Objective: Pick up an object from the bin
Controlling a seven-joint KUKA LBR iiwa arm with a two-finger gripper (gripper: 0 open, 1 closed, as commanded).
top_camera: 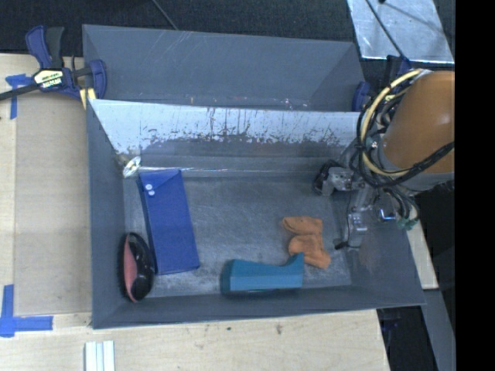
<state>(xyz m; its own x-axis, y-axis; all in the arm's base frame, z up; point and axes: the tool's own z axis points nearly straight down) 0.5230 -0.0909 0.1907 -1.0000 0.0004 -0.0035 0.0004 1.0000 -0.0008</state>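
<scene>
While the gripper (354,234) hangs at the bin's (232,83) right side, just right of the lumpy orange thing (305,242), we honestly can't tell if it's spread or pinched. A teal block (259,277) lies just below that.

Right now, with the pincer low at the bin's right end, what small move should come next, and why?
Probably a short shift toward the middle of the bin, to bring the pincer over the orange lumpy thing. That is the nearest thing; the pincer stands beside it, not over it, and the teal block lies close to its lower end.
</scene>
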